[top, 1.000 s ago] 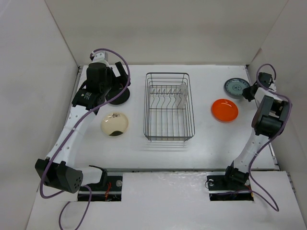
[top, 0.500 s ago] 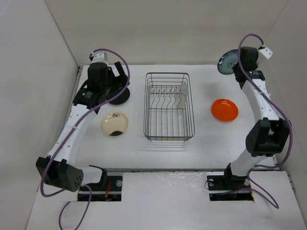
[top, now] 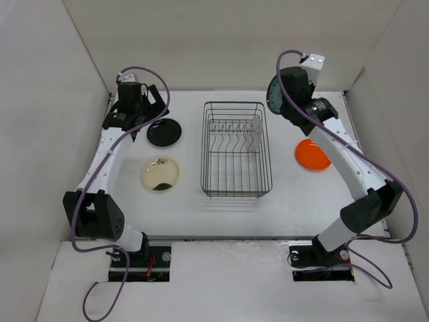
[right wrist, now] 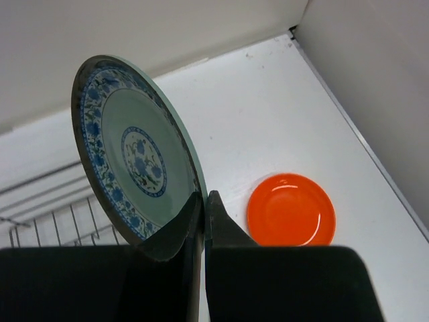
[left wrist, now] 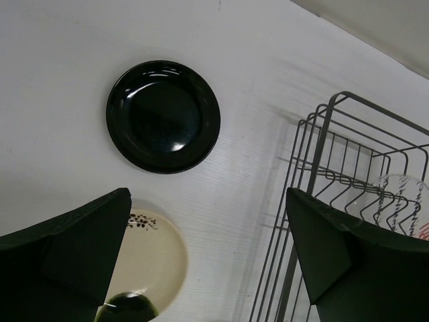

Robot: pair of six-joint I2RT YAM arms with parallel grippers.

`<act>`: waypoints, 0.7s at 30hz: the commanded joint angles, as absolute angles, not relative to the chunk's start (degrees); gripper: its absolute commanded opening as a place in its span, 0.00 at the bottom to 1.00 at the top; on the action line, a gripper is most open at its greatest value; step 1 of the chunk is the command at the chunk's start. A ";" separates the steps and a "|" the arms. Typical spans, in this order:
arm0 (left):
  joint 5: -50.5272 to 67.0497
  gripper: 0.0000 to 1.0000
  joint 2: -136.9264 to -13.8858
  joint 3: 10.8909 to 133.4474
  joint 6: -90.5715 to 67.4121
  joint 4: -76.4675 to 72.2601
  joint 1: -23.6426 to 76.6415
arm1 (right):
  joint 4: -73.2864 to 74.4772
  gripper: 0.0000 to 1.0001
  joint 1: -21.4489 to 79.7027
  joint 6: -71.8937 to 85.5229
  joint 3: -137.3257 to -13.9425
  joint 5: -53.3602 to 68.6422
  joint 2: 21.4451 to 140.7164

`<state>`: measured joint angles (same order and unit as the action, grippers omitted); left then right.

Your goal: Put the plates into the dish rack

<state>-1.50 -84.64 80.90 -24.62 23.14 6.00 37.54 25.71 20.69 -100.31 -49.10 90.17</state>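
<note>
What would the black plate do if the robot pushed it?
It would probably slide, not roll or tip: the black plate lies flat on the smooth white table. Its shiny glaze looks slippery, so a grip might slip on it. It looks stiff, and likely breakable if dropped.

White flat table point(top: 295, 194) has four things sitting right on it: glossy black round plate point(top: 164, 132) at far left, cream-tan round plate with a dark spot point(top: 159, 174) just nearer, dark wire dish rack point(top: 234, 195) mid-table, bright orange round plate point(top: 310, 155) off right.
</note>
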 commanded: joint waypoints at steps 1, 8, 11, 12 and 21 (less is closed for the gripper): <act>-2.18 1.00 -81.13 81.66 -25.31 21.36 6.15 | 39.81 0.00 28.72 19.51 -100.37 -53.35 91.14; -4.04 1.00 -80.07 81.12 -24.26 21.88 6.15 | 45.52 0.00 37.34 20.04 -106.78 -58.87 97.28; -7.72 1.00 -79.54 81.12 -24.26 22.49 6.15 | 48.60 0.00 38.41 21.61 -109.16 -59.41 100.54; -8.60 1.00 -78.84 81.12 -24.26 23.02 6.15 | 49.21 0.00 39.28 21.62 -109.16 -59.41 100.55; -11.51 1.00 -77.78 81.12 -25.31 24.08 6.15 | 57.03 0.00 41.74 26.88 -113.64 -66.09 105.90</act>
